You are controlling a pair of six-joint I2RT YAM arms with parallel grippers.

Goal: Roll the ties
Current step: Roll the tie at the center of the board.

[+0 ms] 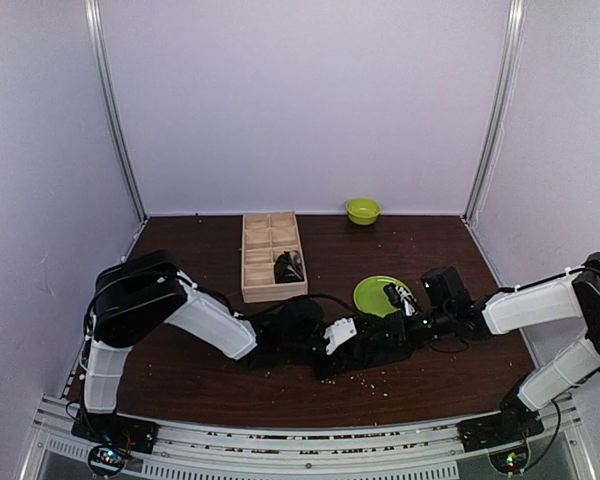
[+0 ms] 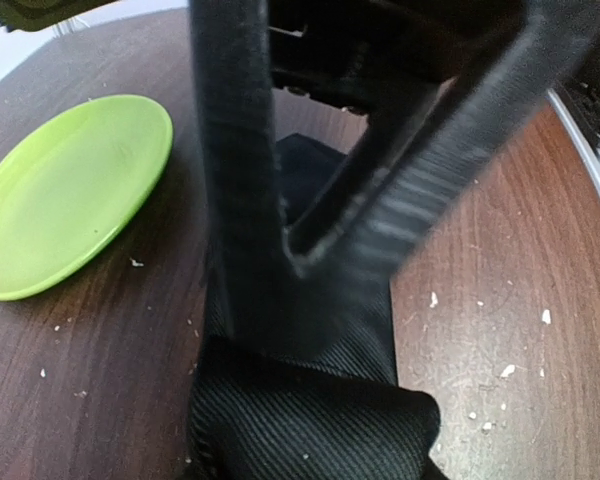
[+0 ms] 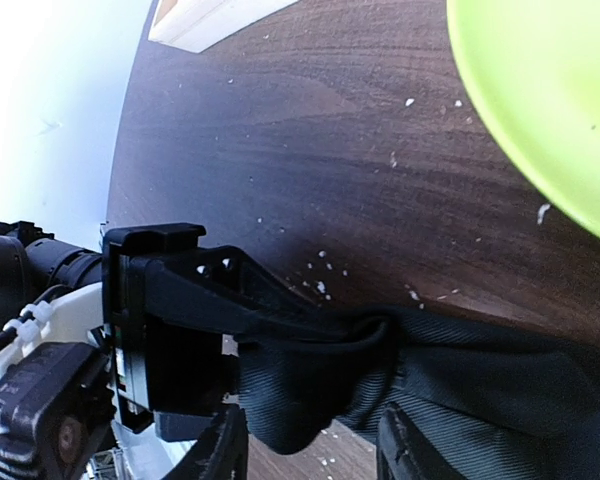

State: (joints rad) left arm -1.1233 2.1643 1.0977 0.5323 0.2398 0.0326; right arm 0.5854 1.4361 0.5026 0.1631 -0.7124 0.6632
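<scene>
A black tie lies on the brown table between my two grippers. My left gripper is shut on a folded end of it; the right wrist view shows its black finger pressed over the bulging fold. In the left wrist view the folded tie covers my own jaws, and a black ribbed finger stands close over it. My right gripper is open, and its fingertips straddle the tie. A second, rolled black tie sits in a wooden box.
The wooden compartment box stands behind the left arm. A green plate lies just behind the grippers and shows in the left wrist view and the right wrist view. A green bowl stands at the back wall. Crumbs dot the table.
</scene>
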